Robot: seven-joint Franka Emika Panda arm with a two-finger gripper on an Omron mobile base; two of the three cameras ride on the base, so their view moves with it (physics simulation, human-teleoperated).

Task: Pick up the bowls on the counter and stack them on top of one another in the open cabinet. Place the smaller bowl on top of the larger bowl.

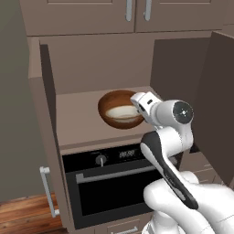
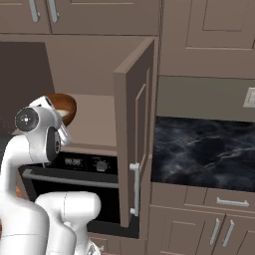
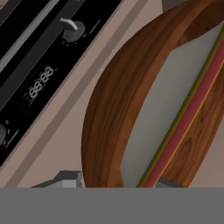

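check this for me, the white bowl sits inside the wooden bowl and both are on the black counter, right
Not quite. The smaller bowl does sit inside the larger bowl, but the stack is held in the gripper above the floor of the open cabinet above the oven, as the left base view shows. The counter lies off to the right in the right base view.

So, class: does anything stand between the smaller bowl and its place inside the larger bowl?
Nothing visible does. The smaller bowl already sits inside the larger bowl held in the gripper above the open cabinet floor.
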